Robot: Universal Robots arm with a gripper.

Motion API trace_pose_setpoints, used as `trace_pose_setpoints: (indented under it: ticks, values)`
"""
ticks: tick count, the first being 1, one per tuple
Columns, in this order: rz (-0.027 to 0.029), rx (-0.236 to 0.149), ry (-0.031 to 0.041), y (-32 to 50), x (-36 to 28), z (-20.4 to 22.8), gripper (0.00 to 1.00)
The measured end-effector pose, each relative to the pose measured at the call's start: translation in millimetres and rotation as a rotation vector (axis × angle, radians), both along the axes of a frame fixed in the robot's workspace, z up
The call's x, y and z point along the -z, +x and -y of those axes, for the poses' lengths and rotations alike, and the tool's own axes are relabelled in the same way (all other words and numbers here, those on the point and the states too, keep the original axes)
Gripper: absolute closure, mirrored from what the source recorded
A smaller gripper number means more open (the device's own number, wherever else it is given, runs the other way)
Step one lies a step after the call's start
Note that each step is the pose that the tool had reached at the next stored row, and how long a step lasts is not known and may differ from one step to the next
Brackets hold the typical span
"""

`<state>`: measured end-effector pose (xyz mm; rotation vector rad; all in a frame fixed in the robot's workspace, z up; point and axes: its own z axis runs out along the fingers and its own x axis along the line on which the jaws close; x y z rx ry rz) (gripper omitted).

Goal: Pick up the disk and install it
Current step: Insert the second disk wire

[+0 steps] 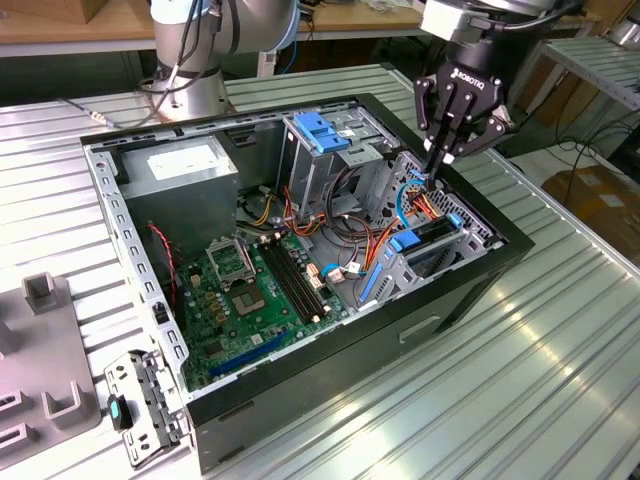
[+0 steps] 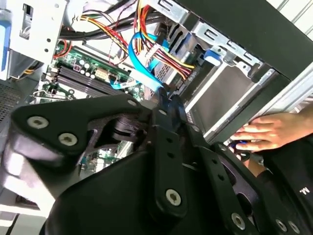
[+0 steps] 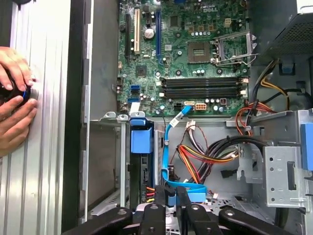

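Item: open computer case (image 1: 300, 390), lying in the middle of the slatted table (image 1: 560, 340), lid off, motherboard (image 1: 250, 290) exposed. Item: tool (image 1: 438, 160), two fingers drawn narrow with the tips nearly meeting, poised over the drive bay at the end of the case nearest the table edge on the exterior view's right. You cannot tell whether the tips pinch anything. Item: blue cable (image 3: 168, 147), looping from the motherboard to the bay and passing right at the tool's tips (image 2: 168, 98). Item: disk (image 3: 143, 169), apparently seated on edge in the bay under a blue tab (image 3: 138, 139), just beside the tool and not in its grasp. How deep it sits is hidden. Item: bundle of orange, yellow and black wires (image 3: 195, 156), close beside the blue cable. Item: a person's hands (image 3: 14, 98), resting on the table just outside the case wall by the bay. Hazards for you: narrow tips this near the cable may snag or tug it off its connector. The wire bundle may catch on a finger. A half-seated disk could jam if pressed askew. The hands lie near the arm's reach.
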<state>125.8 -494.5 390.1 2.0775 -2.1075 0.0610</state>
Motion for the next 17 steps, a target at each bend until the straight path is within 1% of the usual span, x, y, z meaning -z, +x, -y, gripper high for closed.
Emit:
trace_pose_setpoints:
  ticks: [1,2,3,4,5,6,9,11,15,16,17]
  values:
    - [-0.0001,0.0,-0.0022,0.0,0.5,-1.0,0.76]
    - [-0.0001,0.0,-0.004,0.0,1.3,-1.9,0.76]
    - [-0.0001,-0.001,-0.0106,0.0,1.7,-2.8,0.76]
    - [0.0,-0.005,-0.0279,0.1,2.1,-4.2,0.76]
    - [-0.0001,-0.007,-0.0398,0.1,2.5,-5.3,0.76]
    - [-0.0001,-0.008,-0.0465,0.1,3.3,-6.2,0.76]
    - [-0.0001,-0.008,-0.0466,0.1,5.9,-6.6,0.76]
    - [-0.0001,-0.008,-0.0509,0.1,8.0,-7.2,0.76]
    - [-0.0001,-0.008,-0.0662,0.1,10.7,-8.9,0.76]
    - [-0.0002,-0.008,-0.0785,0.0,11.6,-9.6,0.76]
    - [-0.0002,-0.008,-0.0863,0.1,12.4,-10.1,0.76]
